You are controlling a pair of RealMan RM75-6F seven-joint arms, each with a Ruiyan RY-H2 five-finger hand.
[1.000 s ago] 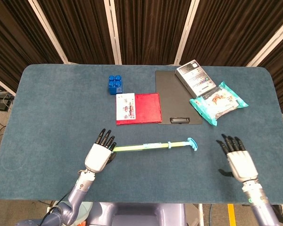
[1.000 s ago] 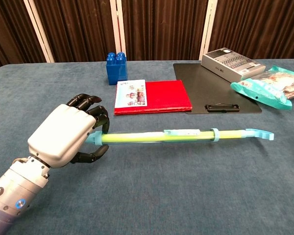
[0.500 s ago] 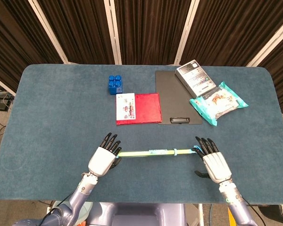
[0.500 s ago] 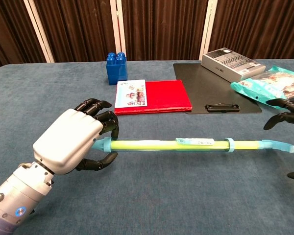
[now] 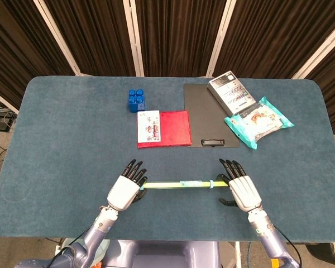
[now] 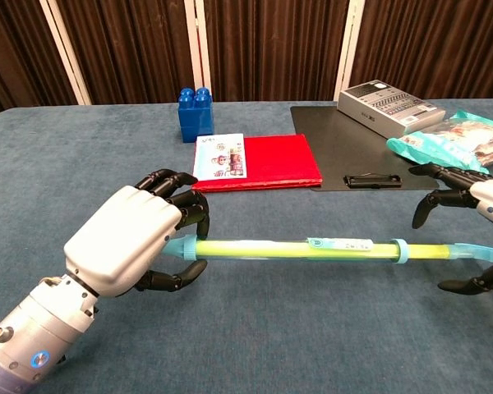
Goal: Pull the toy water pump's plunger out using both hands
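The toy water pump [image 5: 181, 183] is a thin yellow-green tube with pale blue fittings, lying level across the front of the table. My left hand [image 5: 124, 191] grips its left end, fingers curled over the tube and thumb under it [image 6: 131, 238]. The tube [image 6: 296, 246] sits slightly above the cloth. My right hand [image 5: 244, 191] is at the right end, by the blue plunger handle [image 6: 481, 252]. Its fingers [image 6: 435, 176] are spread above the handle and its thumb is below, and neither is closed on it.
Behind the pump lie a red book [image 5: 163, 128] with a picture card, a blue block [image 5: 136, 100], a black clipboard [image 5: 209, 114], a grey box [image 5: 230, 92] and a teal snack packet [image 5: 258, 121]. The blue table's [image 5: 56, 145] front edge is just behind my wrists.
My left hand has carried the pump rightward and toward the front edge. My right hand has swung in from the right and now brackets the handle end.
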